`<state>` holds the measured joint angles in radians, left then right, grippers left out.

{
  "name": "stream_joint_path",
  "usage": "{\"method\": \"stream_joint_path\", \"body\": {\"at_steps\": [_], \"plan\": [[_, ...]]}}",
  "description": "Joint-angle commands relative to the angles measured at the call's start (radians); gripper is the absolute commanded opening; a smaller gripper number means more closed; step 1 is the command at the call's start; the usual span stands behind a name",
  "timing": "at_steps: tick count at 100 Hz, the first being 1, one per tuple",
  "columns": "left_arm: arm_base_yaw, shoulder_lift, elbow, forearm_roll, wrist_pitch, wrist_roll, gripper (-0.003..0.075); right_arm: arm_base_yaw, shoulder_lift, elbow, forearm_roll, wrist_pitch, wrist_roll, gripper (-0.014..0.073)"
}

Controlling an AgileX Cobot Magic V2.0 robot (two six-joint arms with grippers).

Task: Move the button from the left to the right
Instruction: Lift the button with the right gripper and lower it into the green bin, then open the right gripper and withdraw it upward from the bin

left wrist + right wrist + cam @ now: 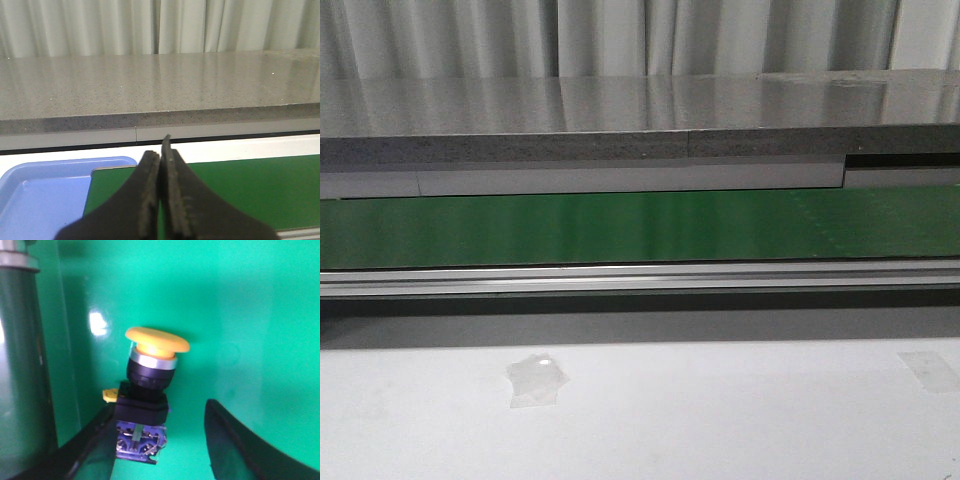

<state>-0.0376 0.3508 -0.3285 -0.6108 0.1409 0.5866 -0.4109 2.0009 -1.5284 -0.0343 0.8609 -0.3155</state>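
Right gripper (160, 440) hung partly open, straddling the yellow-capped, black-bodied push-button (147, 395) on green belt (250, 315); likely grasp step, closing next. Left gripper (162, 200) was closed, empty.

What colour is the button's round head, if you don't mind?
Yellow-orange; the button shows best in the right wrist view.

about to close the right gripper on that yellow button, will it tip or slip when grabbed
The button looks rigid, so it likely won't deform. Its wide yellow head sits above a narrower dark body, so it may be top-heavy and tip if nudged. The right gripper stands open around the blocky body; flat sides there probably grip better than the round collar.
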Motion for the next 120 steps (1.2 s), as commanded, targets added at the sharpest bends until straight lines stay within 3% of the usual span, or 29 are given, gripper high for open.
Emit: {"method": "stream_joint_path", "body": {"at_steps": [1,18,38,93,120], "plan": [[-0.007,0.006,-0.026,-0.015,-0.067,-0.002,-0.002,-0.005,-0.059,-0.037,-0.002,-0.014,0.0,0.0407],[-0.007,0.006,-0.026,-0.015,-0.067,-0.002,-0.002,-0.002,-0.095,-0.079,0.016,-0.006,0.025,0.0407],[-0.007,0.006,-0.026,-0.015,-0.067,-0.002,-0.002,0.022,-0.179,-0.095,0.151,-0.072,0.015,0.0403],[-0.007,0.006,-0.026,-0.015,-0.067,-0.002,-0.002,0.334,-0.325,-0.092,0.236,-0.135,0.006,0.0403],[-0.007,0.006,-0.026,-0.015,-0.067,-0.002,-0.002,0.405,-0.41,-0.068,0.253,-0.149,0.006,0.0403]]}}
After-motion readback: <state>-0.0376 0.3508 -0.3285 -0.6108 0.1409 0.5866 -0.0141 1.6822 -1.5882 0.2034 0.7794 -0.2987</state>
